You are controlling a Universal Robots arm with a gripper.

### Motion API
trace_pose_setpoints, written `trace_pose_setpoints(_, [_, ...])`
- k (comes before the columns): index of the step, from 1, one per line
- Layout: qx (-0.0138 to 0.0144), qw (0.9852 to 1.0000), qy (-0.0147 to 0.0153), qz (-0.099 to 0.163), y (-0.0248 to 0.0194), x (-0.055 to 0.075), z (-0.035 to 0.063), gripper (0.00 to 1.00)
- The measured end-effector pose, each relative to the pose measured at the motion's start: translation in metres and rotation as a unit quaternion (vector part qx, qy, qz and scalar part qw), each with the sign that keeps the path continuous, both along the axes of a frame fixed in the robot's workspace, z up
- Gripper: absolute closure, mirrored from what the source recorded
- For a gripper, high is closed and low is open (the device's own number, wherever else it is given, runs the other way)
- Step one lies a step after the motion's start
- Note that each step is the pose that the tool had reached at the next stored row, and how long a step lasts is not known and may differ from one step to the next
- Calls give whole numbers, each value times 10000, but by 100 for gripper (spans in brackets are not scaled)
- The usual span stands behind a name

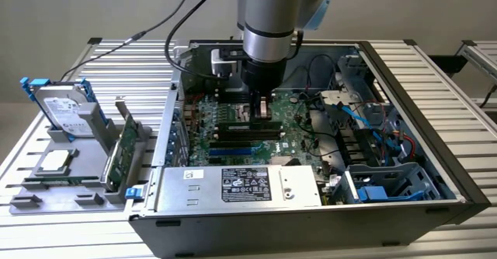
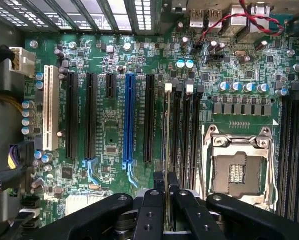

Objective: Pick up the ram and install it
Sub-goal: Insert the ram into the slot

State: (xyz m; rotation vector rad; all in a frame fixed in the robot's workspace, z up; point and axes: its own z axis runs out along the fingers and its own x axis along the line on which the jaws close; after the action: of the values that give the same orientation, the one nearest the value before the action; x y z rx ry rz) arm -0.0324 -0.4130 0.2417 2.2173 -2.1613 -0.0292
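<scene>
The ram [image 2: 167, 130] shows edge-on in the wrist view as a thin pale line. It runs along the outermost of the black memory slots [image 2: 184, 135], beside the CPU socket [image 2: 238, 170]. My gripper [image 2: 166, 181] is shut on the ram, with its black fingers [image 2: 158, 184] pressed against both faces. In the exterior view the gripper [image 1: 262, 117] reaches straight down into the open computer case [image 1: 446, 171]. It is low over the motherboard [image 1: 225, 148], just above the black slots [image 1: 248, 133]. Whether the stick's lower edge touches the slot cannot be told.
A blue expansion slot [image 2: 129, 120] and several black ones lie beside the memory slots. Cables [image 1: 357, 116] and drive cages crowd the case on the exterior view's right, and the power supply [image 1: 241, 184] lies along the front. A grey tray [image 1: 31, 203] outside holds a hard drive [image 1: 66, 110], a green expansion card [image 1: 120, 154] and a processor [image 1: 56, 161].
</scene>
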Motion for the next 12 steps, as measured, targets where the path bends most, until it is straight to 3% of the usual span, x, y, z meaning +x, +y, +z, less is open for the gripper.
trace_pose_setpoints(3, [1, 10000, 18, -1, 0, -1, -34, 86])
trace_pose_setpoints(12, [2, 10000, 18, 7, 15, 1, -62, 86])
